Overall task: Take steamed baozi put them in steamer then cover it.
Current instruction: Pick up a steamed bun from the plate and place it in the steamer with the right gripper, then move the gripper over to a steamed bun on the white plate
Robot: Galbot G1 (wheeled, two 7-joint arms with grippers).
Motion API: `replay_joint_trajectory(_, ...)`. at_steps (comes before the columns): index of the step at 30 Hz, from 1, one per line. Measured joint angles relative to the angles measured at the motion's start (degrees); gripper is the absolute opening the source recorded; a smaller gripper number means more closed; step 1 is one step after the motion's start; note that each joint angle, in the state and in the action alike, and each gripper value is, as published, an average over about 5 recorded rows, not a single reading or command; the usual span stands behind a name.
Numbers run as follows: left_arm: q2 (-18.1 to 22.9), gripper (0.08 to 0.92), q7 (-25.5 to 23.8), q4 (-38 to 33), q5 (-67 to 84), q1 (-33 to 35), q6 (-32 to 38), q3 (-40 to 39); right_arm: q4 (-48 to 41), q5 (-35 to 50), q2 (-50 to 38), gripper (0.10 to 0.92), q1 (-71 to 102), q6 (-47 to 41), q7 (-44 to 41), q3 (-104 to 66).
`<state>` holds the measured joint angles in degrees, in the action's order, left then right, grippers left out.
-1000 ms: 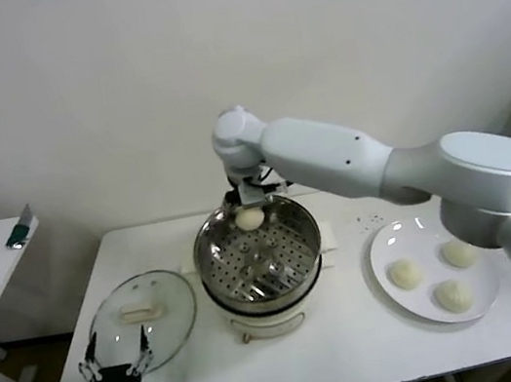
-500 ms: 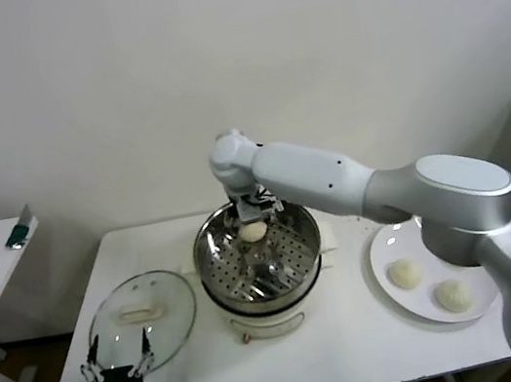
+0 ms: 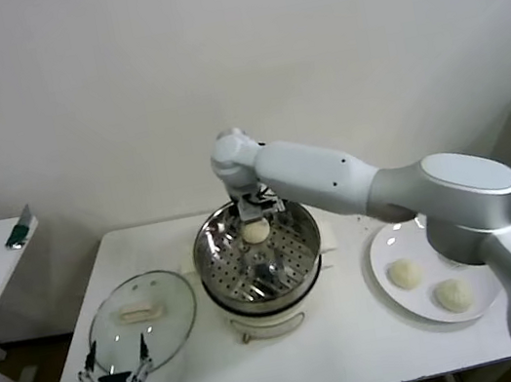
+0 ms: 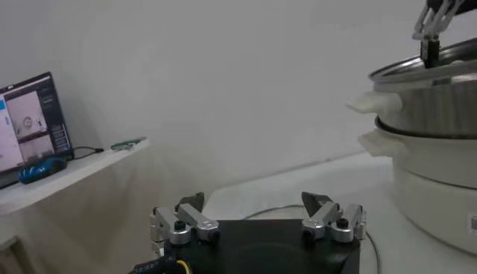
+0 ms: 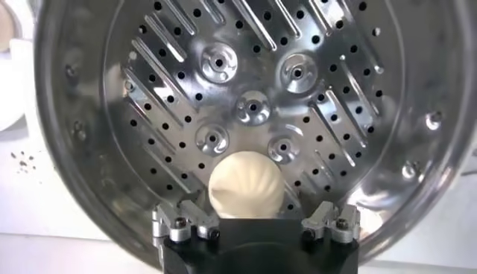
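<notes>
Right arm: I see it stretched from the right side across the table, elbow raised over the plate (image 3: 382, 253), wrist turned down over the far half of the steamer (image 3: 260, 261).
Right gripper (image 3: 254, 219): I have it inside the pot's mouth, fingers spread to either side of a bun (image 5: 245, 186) and, as far as I can see, not pressing on it.
That bun: it lies on the perforated tray (image 5: 253, 112), toward the far rim, just below the gripper.
Other buns: I count three on the plate, one hidden by my right arm, at (image 3: 406, 272) and (image 3: 452, 294), well apart from the steamer.
Cover (image 3: 142, 316): flat on the table left of the steamer, handle up.
Left arm: low at the near left table edge.
Left gripper (image 3: 113, 369): open, empty, just beside the cover's near rim.
</notes>
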<state>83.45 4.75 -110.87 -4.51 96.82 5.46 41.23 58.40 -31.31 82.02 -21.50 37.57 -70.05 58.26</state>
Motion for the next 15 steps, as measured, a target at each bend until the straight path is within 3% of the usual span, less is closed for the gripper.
replay_joint_trajectory(7,-0.03,0.823,0.29,-0.91,0.26,0.47,0.25,-0.12,5.20,9.52,-6.37,0.823,-4.64,-5.79,1.84,4.46)
replay_joint_trajectory(15,-0.30,0.823,0.31,-2.08,0.42,1.36,0.81,-0.42,11.25,27.31,-17.36,0.823,-12.16,-18.30,6.48,14.18)
